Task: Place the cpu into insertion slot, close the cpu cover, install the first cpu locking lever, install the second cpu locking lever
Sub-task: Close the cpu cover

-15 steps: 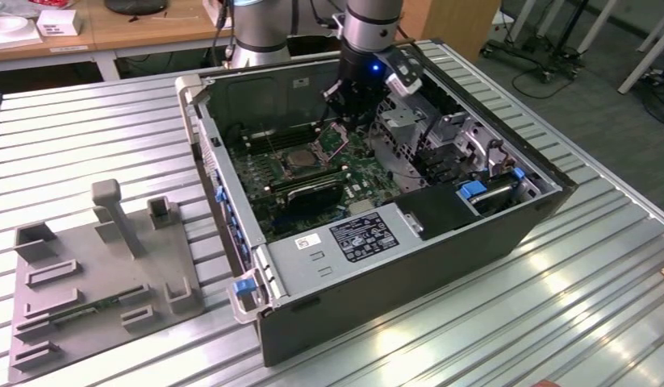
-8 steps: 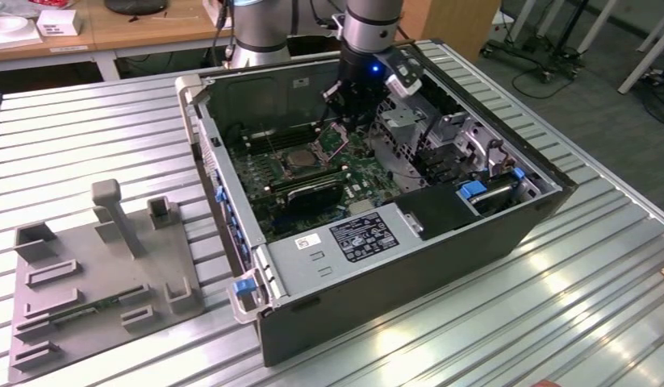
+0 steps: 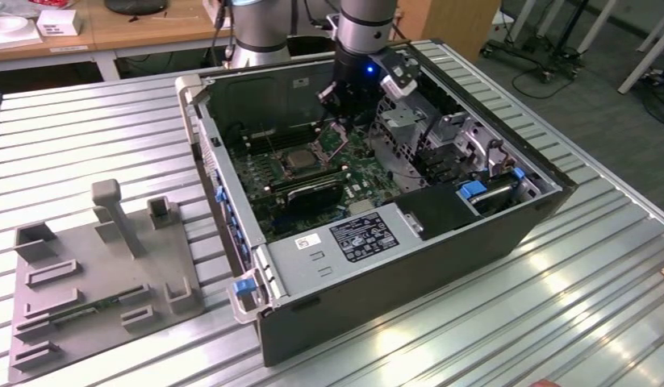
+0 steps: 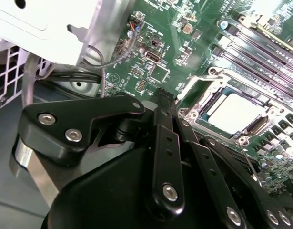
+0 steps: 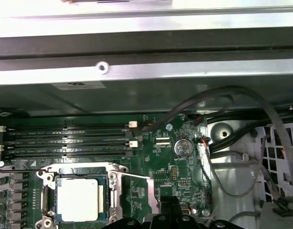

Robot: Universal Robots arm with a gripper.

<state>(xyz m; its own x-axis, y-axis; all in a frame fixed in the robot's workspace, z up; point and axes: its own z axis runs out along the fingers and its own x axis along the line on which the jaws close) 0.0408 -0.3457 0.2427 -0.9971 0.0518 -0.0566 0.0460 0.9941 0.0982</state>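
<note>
- cpu (image 5: 77, 201): sits in insertion slot (image 5: 47, 179), cpu cover (image 5: 111, 195) is still open beside it. Prob. light, stiff, fragile underside; take by edges only.
- gripper (image 4: 167, 98): w/ jaws closed, nothing held, just beside slot.

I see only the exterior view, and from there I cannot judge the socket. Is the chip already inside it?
Observer: Yes. In the first wrist view the cpu lies in the insertion slot, with its silver top up.
Operator: Good. And where is the gripper tip against that slot?
Observer: In the second wrist view the gripper is beside the slot's rim, over the green board, not over the cpu. I cannot tell whether it touches the board.
</note>
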